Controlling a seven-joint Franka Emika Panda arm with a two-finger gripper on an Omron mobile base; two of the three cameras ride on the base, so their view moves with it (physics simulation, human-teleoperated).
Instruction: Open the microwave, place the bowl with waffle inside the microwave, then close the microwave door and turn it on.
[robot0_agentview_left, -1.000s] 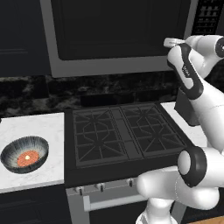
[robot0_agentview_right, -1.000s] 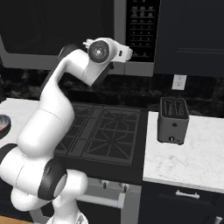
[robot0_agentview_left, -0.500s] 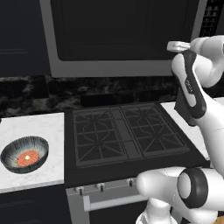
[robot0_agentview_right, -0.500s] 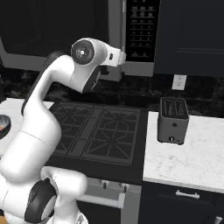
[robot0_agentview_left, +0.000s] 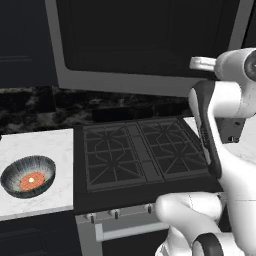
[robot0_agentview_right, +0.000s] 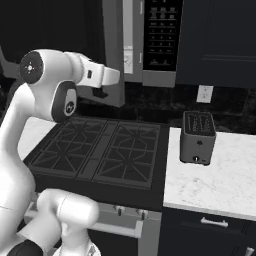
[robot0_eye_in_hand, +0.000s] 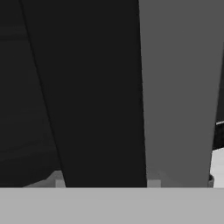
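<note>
Microwave (robot0_agentview_right: 150, 42) mounted above the stove (robot0_agentview_left: 142, 152), black button panel on its right side. Microwave door (robot0_agentview_left: 150, 42) stands partly swung out from the cavity: in the right base view its grey edge (robot0_agentview_right: 114, 50) juts toward the camera, left of the panel. Arm raised to door height, hand at the door's free edge, next to the grey frame. Hand view: dark glass and a grey frame strip of the door very close in front of the camera. Fingers themselves hidden behind the wrist and door edge in both base views; cannot tell how wide they stand or whether they hold the door.

Bowl (robot0_agentview_left: 27, 175) sits on the white counter (robot0_agentview_left: 45, 145) left of the stove, well apart from the arm. Waffle (robot0_agentview_left: 31, 181) lies in the bowl's bottom.

Toaster (robot0_agentview_right: 198, 137) on the right counter, just beside the stove
</note>
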